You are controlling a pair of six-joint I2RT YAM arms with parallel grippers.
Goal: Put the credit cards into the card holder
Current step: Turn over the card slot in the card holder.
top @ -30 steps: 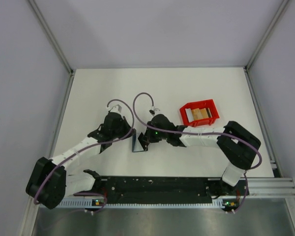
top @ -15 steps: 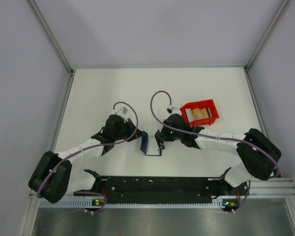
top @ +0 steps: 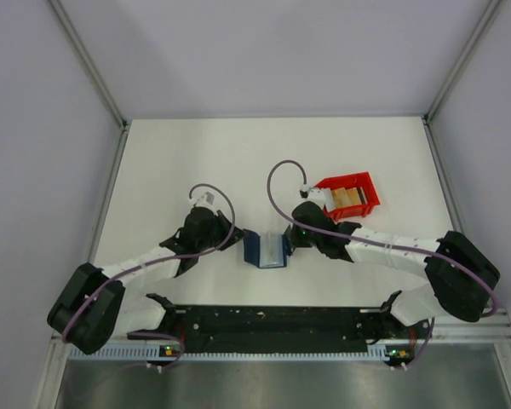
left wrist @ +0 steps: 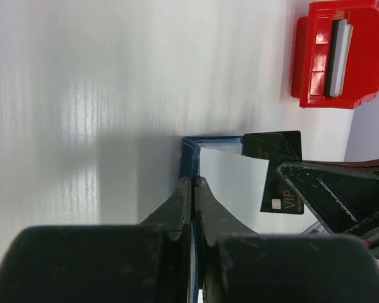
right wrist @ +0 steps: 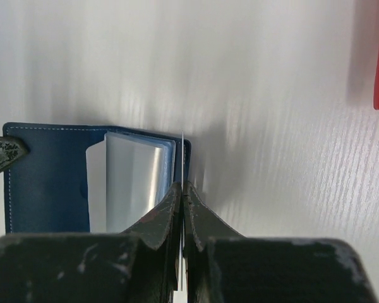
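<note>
The navy card holder (top: 268,250) stands open on the white table, its pale clear sleeves (right wrist: 132,183) showing. My left gripper (top: 241,243) is shut on the holder's left cover edge (left wrist: 189,158). My right gripper (top: 291,241) is shut on a dark credit card marked VIP (left wrist: 281,170), held upright at the holder's right edge. In the right wrist view that card shows edge-on (right wrist: 182,148) between the fingertips (right wrist: 167,202). More credit cards (top: 347,198), tan and white, stand in the red bin (top: 364,184).
The red bin (left wrist: 312,57) stands just behind and to the right of the right gripper, with its cards (left wrist: 336,57) seen on edge. Grey walls close in the table on three sides. A black rail (top: 272,324) runs along the near edge.
The holder has gone from partly open to wider open, and has shifted to the right. Both grippers moved right with it, and the right gripper has drawn away from the left.
</note>
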